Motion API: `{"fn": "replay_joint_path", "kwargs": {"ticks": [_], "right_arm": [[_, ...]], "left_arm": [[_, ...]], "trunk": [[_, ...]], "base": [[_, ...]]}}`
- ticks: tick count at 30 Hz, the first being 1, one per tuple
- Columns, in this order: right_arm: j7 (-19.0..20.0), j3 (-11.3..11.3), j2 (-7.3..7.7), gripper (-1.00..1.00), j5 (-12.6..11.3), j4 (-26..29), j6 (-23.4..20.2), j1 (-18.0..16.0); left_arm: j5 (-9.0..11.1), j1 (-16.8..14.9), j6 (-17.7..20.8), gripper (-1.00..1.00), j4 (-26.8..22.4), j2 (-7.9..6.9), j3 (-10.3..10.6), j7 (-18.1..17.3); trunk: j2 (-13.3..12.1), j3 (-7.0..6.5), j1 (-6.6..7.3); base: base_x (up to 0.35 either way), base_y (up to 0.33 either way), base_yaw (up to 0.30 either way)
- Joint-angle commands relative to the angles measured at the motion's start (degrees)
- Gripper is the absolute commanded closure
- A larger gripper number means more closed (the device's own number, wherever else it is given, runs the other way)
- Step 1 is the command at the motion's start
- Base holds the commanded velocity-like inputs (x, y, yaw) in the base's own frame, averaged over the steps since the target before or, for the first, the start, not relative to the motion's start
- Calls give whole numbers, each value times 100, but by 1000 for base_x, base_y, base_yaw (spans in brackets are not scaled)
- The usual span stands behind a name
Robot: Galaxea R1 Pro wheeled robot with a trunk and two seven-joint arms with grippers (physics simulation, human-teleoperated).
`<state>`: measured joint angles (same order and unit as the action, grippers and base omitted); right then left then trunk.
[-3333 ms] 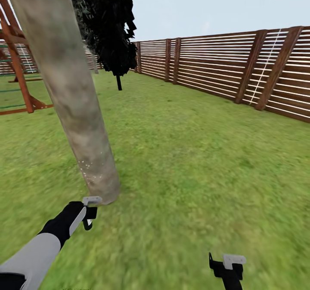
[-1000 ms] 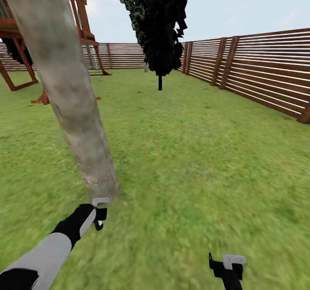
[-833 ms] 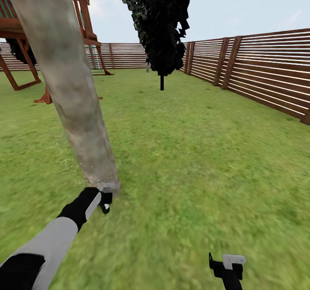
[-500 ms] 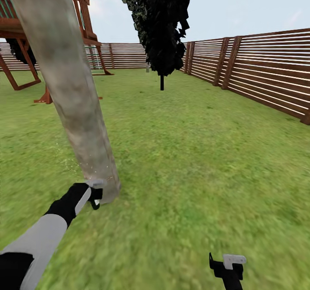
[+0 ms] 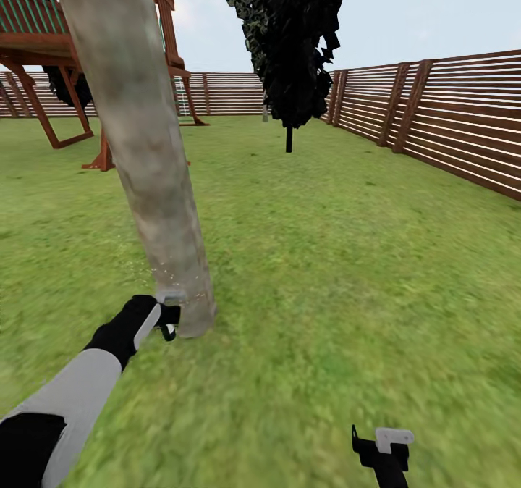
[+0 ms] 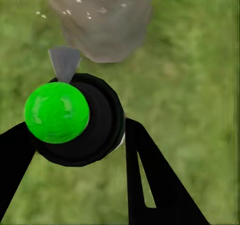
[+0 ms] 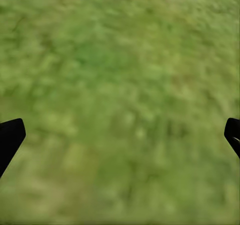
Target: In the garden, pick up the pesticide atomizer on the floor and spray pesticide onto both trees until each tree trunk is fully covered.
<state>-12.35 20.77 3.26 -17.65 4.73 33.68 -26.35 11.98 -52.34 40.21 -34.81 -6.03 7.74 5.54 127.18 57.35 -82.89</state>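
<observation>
In the left wrist view, the pesticide atomizer (image 6: 75, 120) is a round black bottle with a green top. Its grey nozzle points at the tree trunk (image 6: 102, 22). My left gripper (image 6: 80, 152) is shut on it, one black finger (image 6: 152, 185) on each side. In the head view my left gripper (image 5: 168, 319) sits right at the foot of the mottled grey-tan tree trunk (image 5: 148, 162). Pale specks of pesticide (image 5: 154, 267) dot the trunk's lowest part. My right gripper (image 5: 382, 441) hangs low over the grass floor (image 5: 325, 278), open, fingertips (image 7: 10, 135) wide apart and nothing between them.
A near-black slim conifer (image 5: 293, 39) stands further back on the lawn. A brown slat fence (image 5: 449, 126) runs along the right and the back. A red-brown wooden play frame (image 5: 43, 46) stands behind the trunk at the left.
The whole view has swung, so the trunk, conifer and play frame now sit further right. My left gripper has risen slightly, from below the trunk's foot to level with it. The right gripper has not moved.
</observation>
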Motion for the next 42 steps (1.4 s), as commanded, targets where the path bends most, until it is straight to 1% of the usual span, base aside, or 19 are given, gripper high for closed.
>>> {"fn": "replay_joint_path", "kwargs": {"ticks": [1,3,4,5,6,7,9,11,15,19,20,21,24,31,42], "right_arm": [[-31,50,0,-100,-28,1,7,-2],[-31,50,4,-100,-28,1,7,-2],[-31,50,4,-100,-28,1,7,-2],[-31,50,7,-100,-28,1,7,-1],[-31,50,7,-100,-28,1,7,-1],[-31,50,8,-100,-28,1,7,-2],[-30,52,8,-100,-28,1,7,-1],[-28,52,8,-100,-28,1,7,-1],[-23,56,8,-100,-28,1,7,-1],[-24,53,6,-100,-28,1,7,0],[-23,53,5,-100,-28,1,7,0],[-22,53,3,-100,-28,1,7,0],[-23,56,0,-100,-28,1,7,-2],[-23,59,-1,-100,-28,1,7,-2],[-22,59,-1,-100,-28,1,7,0]], "left_arm": [[62,-64,58,100,-26,-86,27,54],[86,-88,92,100,-38,-517,13,34],[89,-90,98,100,-40,-596,12,31],[84,-74,107,100,-43,-711,15,32],[81,-44,104,100,-43,-711,26,34],[89,-31,102,100,-63,-670,28,35],[90,-20,105,100,-380,-549,28,35],[90,-22,109,100,-623,-512,28,35],[60,-47,118,100,-674,-521,36,38],[49,-16,138,100,-676,-523,35,44],[43,-14,279,100,-676,-523,35,44],[56,-14,497,100,-691,-517,35,50],[57,-14,617,100,-710,-520,29,66],[33,-7,595,100,-711,-514,-2,103],[16,4,593,100,-703,-509,6,122]], "trunk": [[2,6,1],[2,6,1],[2,6,1],[2,6,1],[2,6,1],[2,6,1],[2,6,1],[2,6,1],[2,6,1],[2,6,1],[2,6,1],[2,6,1],[2,6,1],[2,6,1],[2,6,1]], "base": [[0,0,0],[0,0,0],[0,0,0],[0,0,0],[0,0,0],[0,0,0],[115,-79,0],[215,-151,0],[231,-174,0],[41,-261,0],[4,-273,0],[1,-274,75],[0,-275,220],[67,-266,247],[6,-273,8]]}}
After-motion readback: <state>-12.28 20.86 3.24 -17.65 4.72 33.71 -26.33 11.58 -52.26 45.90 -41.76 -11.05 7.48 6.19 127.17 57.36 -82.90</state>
